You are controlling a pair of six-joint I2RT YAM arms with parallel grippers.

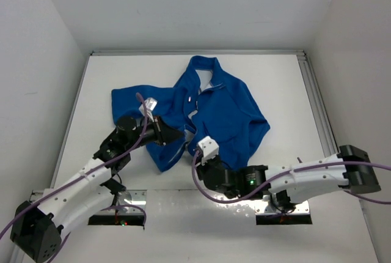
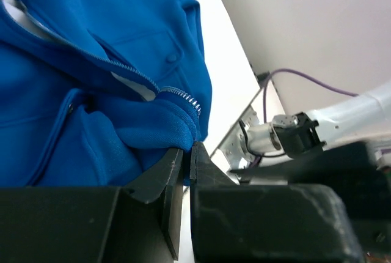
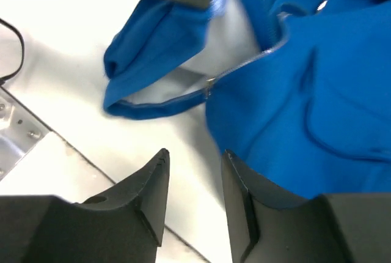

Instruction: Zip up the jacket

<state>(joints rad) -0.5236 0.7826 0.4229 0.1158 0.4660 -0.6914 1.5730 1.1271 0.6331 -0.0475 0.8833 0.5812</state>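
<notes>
The royal-blue fleece jacket (image 1: 223, 113) lies crumpled on the white table, collar at the far side and front partly open, showing the whitish lining. My left gripper (image 1: 175, 136) is shut on a fold of the jacket's lower front edge (image 2: 165, 128), just below the silver zipper teeth (image 2: 183, 96). My right gripper (image 1: 209, 164) is open and empty. It hovers over the table at the jacket's near hem (image 3: 293, 122). Its fingertips (image 3: 164, 155) point toward the bottom zipper end (image 3: 209, 84), a short way off. The right wrist view shows the left gripper at the top.
Metal mounting plates (image 1: 201, 205) lie at the table's near edge. An aluminium rail (image 1: 314, 101) runs along the right side. White walls enclose the table on the left, back and right. The jacket's sleeve (image 1: 131, 101) spreads to the left.
</notes>
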